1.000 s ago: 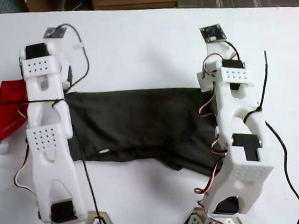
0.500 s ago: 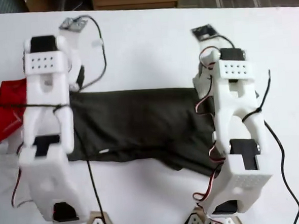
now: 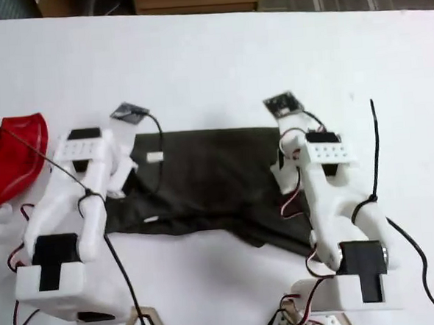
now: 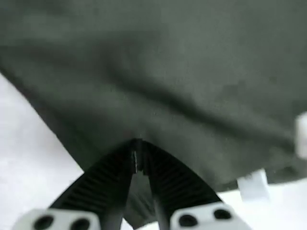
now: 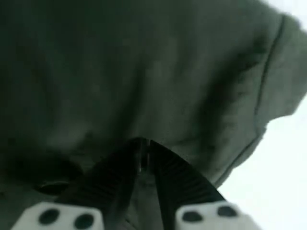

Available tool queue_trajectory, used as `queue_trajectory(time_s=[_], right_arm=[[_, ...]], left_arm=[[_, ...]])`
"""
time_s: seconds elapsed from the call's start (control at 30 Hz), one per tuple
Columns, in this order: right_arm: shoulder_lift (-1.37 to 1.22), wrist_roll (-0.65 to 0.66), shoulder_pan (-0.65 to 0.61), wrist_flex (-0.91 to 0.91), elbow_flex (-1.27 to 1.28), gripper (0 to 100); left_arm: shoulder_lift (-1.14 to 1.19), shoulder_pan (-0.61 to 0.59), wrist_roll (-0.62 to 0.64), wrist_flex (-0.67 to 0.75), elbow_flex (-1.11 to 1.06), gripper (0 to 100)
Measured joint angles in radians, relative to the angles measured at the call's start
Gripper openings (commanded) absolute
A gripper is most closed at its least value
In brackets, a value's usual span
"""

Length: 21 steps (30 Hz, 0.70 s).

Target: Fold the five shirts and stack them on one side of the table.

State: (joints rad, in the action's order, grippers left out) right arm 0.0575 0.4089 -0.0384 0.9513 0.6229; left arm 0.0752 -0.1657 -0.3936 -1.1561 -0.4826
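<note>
The dark shirt (image 3: pixel 210 170) lay spread lengthwise across the middle of the table (image 3: pixel 196 60), its near edge rumpled and sagging toward the right arm's base. Each end of it sat under one arm.

The left gripper (image 4: pixel 137 155) had its fingers (image 4: pixel 108 177) pressed together at the tips, with a ridge of dark cloth gathered right at the point where they met. I judged that it was pinching the shirt. The right gripper (image 5: pixel 144 153) looked the same: fingers (image 5: pixel 180 182) closed tip to tip, with cloth bunched around them.

The step in hand appeared to be a lengthwise fold of this shirt, with both ends held at once. The next move would call for carrying the two pinched ends together, at an even pace and height, so that the fold landed straight. After that, both grippers would have to let go without dragging the cloth.

A red shirt (image 3: pixel 10 157) lay off at the table's left edge, well apart from the dark one.

The high view gave part of the shirt's outline and showed the red shirt, but the arm bodies hid both grips. The wrist views supplied those grips. The right wrist view also showed a seam and the shirt's edge against bare table.
</note>
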Motion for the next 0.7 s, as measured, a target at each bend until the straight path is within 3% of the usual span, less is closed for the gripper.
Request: queue_trajectory(time_s=[0.17, 0.37, 0.7], right_arm=[[-0.170, 0.000, 0.009, -0.026, -0.147, 1.9], [-0.488, 0.002, 0.014, 0.107, -0.520, 1.9], [-0.855, 0.002, 0.021, 0.242, -1.122, 1.9]], left_arm=[[0.164, -0.034, -0.002, 0.002, 0.118, 3], [0.422, -0.058, -0.002, -0.163, 0.460, 3], [0.674, -0.078, -0.002, -0.298, 0.922, 3]])
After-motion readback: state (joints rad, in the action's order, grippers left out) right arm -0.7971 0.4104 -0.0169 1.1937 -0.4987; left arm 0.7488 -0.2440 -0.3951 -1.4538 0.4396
